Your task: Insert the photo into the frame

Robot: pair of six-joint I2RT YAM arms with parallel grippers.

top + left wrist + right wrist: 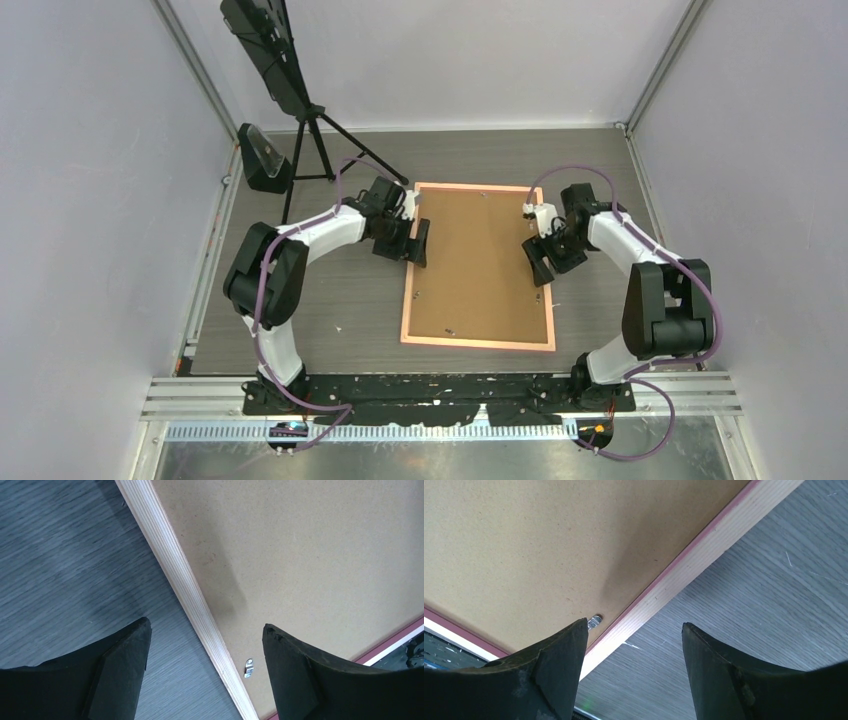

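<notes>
Above the table (pixel 330 290), left pincer (pixel 206 630) and right pincer (pixel 634 627) gape empty.

Grey table (pixel 340 300), frame (pixel 478 343) lying flat, tripod (pixel 305 150)

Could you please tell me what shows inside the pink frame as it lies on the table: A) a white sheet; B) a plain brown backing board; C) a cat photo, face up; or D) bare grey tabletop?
B: in the top view the brown backing board fills the frame from rail to rail, and both wrist views show the same plain board beside the rail.
</notes>
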